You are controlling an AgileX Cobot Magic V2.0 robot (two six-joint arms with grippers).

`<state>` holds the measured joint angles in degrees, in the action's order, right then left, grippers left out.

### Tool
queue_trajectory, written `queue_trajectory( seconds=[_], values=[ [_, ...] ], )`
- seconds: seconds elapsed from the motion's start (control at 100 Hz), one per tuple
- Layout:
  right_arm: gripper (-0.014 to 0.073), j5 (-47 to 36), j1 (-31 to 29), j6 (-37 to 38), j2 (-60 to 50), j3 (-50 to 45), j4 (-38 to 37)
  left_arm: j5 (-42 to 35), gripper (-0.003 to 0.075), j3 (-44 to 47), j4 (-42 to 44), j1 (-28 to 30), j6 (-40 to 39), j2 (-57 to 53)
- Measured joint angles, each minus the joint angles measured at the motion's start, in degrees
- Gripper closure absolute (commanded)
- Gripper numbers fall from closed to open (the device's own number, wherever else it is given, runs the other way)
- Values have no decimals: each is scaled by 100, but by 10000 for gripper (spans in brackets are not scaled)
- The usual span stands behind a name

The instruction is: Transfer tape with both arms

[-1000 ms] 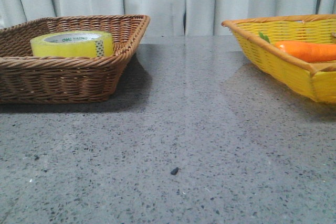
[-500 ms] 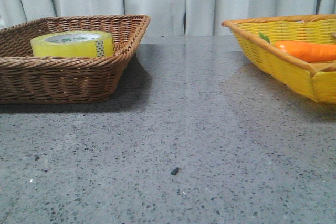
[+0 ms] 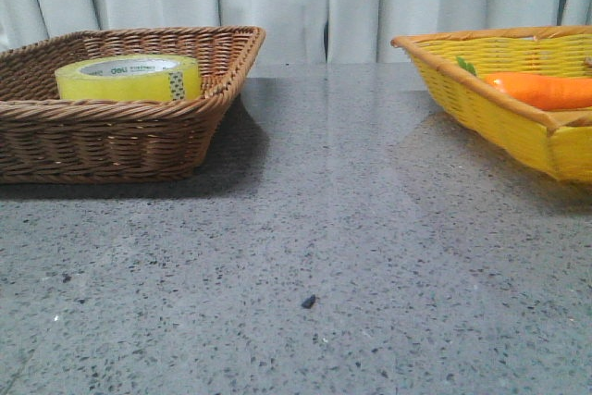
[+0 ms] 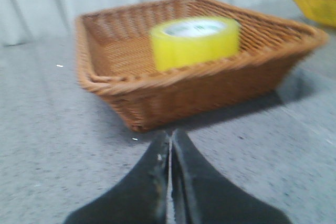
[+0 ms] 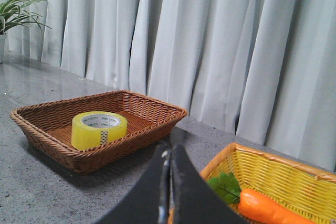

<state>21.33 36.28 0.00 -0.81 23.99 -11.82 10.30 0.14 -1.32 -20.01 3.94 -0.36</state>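
Note:
The tape (image 3: 129, 78), a wide yellow roll with a white core, lies flat inside the brown wicker basket (image 3: 111, 141) at the left of the table. The roll also shows in the left wrist view (image 4: 195, 41) and in the right wrist view (image 5: 98, 129). My left gripper (image 4: 170, 135) is shut and empty, over the grey table just short of the brown basket's (image 4: 210, 90) near wall. My right gripper (image 5: 169, 149) is shut and empty too, held above the table near the yellow basket (image 5: 273, 177). Neither gripper appears in the front view.
A yellow wicker basket (image 3: 518, 127) at the right holds an orange carrot (image 3: 546, 90) with green leaves (image 5: 228, 187). Grey speckled tabletop (image 3: 324, 228) lies between the baskets, with a small dark speck (image 3: 308, 302). White curtains hang behind, and a potted plant (image 5: 16, 11) stands far left.
The front view has shifted very slightly; tape, baskets and carrot stay where they were.

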Motion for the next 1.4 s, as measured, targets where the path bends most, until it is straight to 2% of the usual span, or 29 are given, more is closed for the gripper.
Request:
queue_trajectory(
  seconds=[0.23,0.49,1.4],
  values=[
    [668,-9,0,0,0,0,0,-8,741,0,-235,853,-97,0],
    [668,-9,0,0,0,0,0,843,741,0,-321,1417,-223,0],
    [668,-22,0,0,0,-25,0,866,741,0,-328,1457,-257,0]
  ],
)
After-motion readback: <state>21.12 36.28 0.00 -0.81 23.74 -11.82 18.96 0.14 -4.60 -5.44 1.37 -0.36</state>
